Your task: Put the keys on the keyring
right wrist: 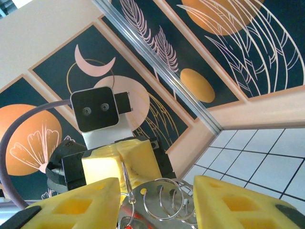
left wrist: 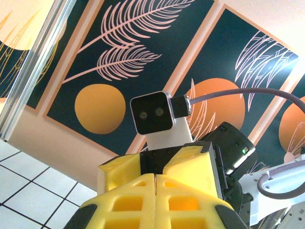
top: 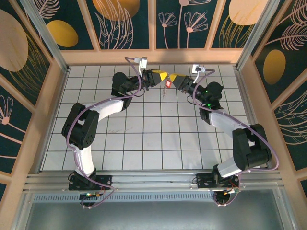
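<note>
My left gripper (top: pixel 164 76) and right gripper (top: pixel 174 80) meet tip to tip above the far middle of the table. In the left wrist view the left gripper (left wrist: pixel 155 180) is shut on a thin metal wire. In the right wrist view that wire is the keyring (right wrist: pixel 125 177), a thin silver loop rising from the left gripper's fingers (right wrist: pixel 136 160). A silver holed strip (right wrist: pixel 143 193) carrying several small rings hangs on it. The right gripper (right wrist: pixel 156 185) stands open around the strip and rings. A red key (right wrist: pixel 137 218) shows just below; in the top view the key (top: pixel 168 84) hangs between both tips.
White tiled table (top: pixel 144 139) lies under both arms. Wooden walls with dark floral panels (top: pixel 127 24) close off the back and sides. A short metal piece (top: pixel 165 93) dangles under the key. The right wrist's camera (left wrist: pixel 152 113) faces the left gripper closely.
</note>
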Controlling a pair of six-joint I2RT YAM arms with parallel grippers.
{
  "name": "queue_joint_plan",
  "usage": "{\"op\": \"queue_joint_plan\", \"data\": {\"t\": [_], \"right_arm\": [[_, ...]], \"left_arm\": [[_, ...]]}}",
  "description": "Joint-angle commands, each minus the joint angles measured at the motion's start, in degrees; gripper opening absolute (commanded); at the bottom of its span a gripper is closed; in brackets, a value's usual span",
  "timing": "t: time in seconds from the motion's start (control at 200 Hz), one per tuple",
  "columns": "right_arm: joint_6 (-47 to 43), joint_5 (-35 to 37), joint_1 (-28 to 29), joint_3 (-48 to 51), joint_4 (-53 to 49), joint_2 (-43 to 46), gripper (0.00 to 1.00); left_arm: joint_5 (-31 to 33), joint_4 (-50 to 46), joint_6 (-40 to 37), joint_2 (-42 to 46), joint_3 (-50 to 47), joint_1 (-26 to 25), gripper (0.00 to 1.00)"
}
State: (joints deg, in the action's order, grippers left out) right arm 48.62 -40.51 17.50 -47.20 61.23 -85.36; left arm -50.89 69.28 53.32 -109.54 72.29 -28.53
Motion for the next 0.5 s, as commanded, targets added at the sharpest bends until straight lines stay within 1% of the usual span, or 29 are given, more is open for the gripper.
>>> {"op": "queue_joint_plan", "data": {"t": [0.0,0.145,0.3,0.38,0.495], "right_arm": [[0.5,-0.4,0.5,-2.3,3.6,-0.6,0.44],[0.3,-0.7,0.9,-2.6,3.7,-1.0,0.43],[0.3,-1.1,1.1,-3.1,3.5,-1.5,0.38],[0.0,-1.3,1.3,-3.2,3.3,-1.6,0.34],[-0.4,-1.5,1.4,-3.2,2.8,-1.7,0.24]], "left_arm": [[0.3,3.2,0.7,1.9,-0.1,-0.4,0.00],[0.3,3.1,0.5,1.9,0.0,-0.4,0.00],[0.3,3.0,0.5,1.9,0.0,-0.4,0.00],[0.3,3.0,0.5,1.8,0.0,-0.4,0.00],[0.3,2.8,0.4,1.8,0.1,-0.4,0.00]]}}
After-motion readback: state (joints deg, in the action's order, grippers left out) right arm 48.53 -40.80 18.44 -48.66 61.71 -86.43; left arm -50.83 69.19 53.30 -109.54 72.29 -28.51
